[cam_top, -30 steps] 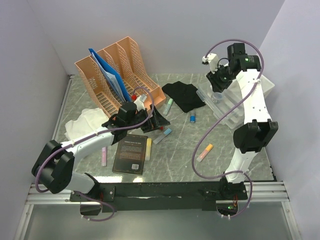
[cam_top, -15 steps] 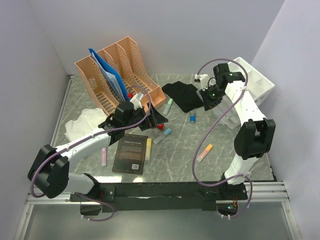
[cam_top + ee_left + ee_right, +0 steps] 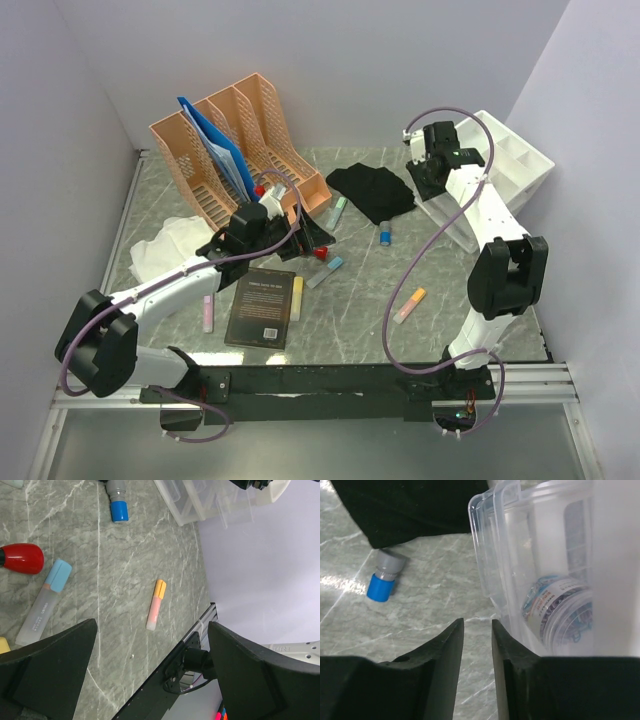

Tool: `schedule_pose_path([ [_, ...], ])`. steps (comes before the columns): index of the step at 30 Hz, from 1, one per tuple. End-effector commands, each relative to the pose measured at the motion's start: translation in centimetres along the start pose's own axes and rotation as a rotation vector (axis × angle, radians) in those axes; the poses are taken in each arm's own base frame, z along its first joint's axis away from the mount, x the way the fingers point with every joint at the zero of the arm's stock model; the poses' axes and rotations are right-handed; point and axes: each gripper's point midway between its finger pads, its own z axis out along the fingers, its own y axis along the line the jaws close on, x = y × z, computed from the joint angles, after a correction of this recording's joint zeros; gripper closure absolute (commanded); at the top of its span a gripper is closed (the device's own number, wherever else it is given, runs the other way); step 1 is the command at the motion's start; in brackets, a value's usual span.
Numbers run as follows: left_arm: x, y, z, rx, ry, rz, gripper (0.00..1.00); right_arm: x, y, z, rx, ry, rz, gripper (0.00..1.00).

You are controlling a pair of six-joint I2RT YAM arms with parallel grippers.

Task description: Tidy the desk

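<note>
Grey-green marble, the desk (image 3: 370, 335) fills the middle of the top view. At its left lie one white cloth (image 3: 168, 243) and one peach three-slot file holder (image 3: 240, 140). Left of centre, the left gripper (image 3: 151, 626) hangs with fingers spread wide, holding nothing, just above one dark book (image 3: 262, 307). Five marker pens (image 3: 410, 305) lie scattered across the centre, below one black cloth (image 3: 372, 192). At upper right, the right gripper (image 3: 477, 625) shows only a narrow empty slit, close beside one clear bin (image 3: 487, 545).

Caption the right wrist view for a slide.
Right gripper, jaws slightly apart, over the desk beside a clear bin holding a jar.
</note>
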Motion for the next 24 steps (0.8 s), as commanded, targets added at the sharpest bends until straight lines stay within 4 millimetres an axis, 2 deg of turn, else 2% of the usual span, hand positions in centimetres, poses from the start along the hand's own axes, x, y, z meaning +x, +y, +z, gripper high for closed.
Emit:
schedule_pose_path([
  [1,-1.2,-1.5,-0.8,0.039,-0.047,0.033,0.00,-2.7,-3.4,-1.5,0.143,-0.088,0.026,0.60],
  [2,-1.2,-1.4,-0.8,0.039,-0.047,0.033,0.00,-2.8,-3.8,-1.5,0.158,-0.088,0.028,0.54],
  [4,-1.2,-1.4,-0.9,0.039,-0.048,0.031,0.01,-2.8,-5.2,-1.7,0.191,-0.086,0.038,0.49],
  [7,-1.2,-1.4,-0.8,0.041,-0.047,0.031,0.01,-2.9,-6.4,-1.6,0.211,-0.074,0.028,0.38],
  [11,-1.3,-1.4,-0.7,0.043,-0.047,0.031,0.00,-2.9,-6.4,-1.9,0.186,-0.069,-0.029,0.21],
  [13,-1.3,-1.4,-0.7,0.043,-0.047,0.032,0.01,-2.7,-6.1,-2.1,0.164,-0.059,-0.065,0.17],
  [16,-1.5,-1.5,-0.7,0.044,-0.053,0.035,0.01,-2.5,-4.1,-3.0,0.032,-0.060,-0.127,0.13],
  [18,-1.6,-1.5,-0.7,0.041,-0.057,0.035,0.00,-3.1,-2.9,-4.5,-0.052,-0.100,-0.183,0.12],
  [19,-1.6,-1.5,-0.8,0.041,-0.060,0.035,0.01,-3.1,-1.5,-5.1,-0.137,-0.120,-0.199,0.12],
  [21,-1.9,-1.7,-0.9,0.044,-0.069,0.037,0.01,-3.6,-1.0,-6.9,-0.179,-0.161,-0.216,0.13],
  [22,-1.9,-1.6,-0.9,0.043,-0.070,0.038,0.01,-3.9,-0.2,-7.4,-0.231,-0.187,-0.216,0.14],
  [24,-1.9,-1.7,-0.8,0.043,-0.070,0.037,0.01,-4.0,-0.1,-8.1,-0.266,-0.183,-0.198,0.25],
])
